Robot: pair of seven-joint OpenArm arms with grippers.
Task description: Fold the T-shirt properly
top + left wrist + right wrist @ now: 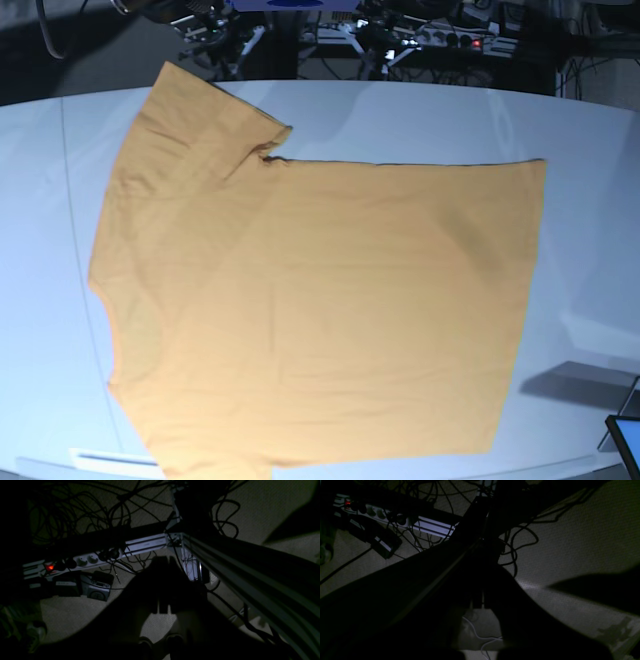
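The T-shirt lies spread flat on the white table in the base view. It is orange-yellow, with its collar side to the left, one sleeve at the upper left and its hem along the right. Neither gripper touches it; both appear at the top of the base view. In the left wrist view my left gripper is a dark silhouette over the floor, fingers together, holding nothing. In the right wrist view my right gripper is likewise a dark shape, shut and empty.
Both wrist views look down at dim carpet with tangled cables. A white power strip with a red light, and aluminium frame bars, lie under the table. A dark screen corner sits at the table's right front.
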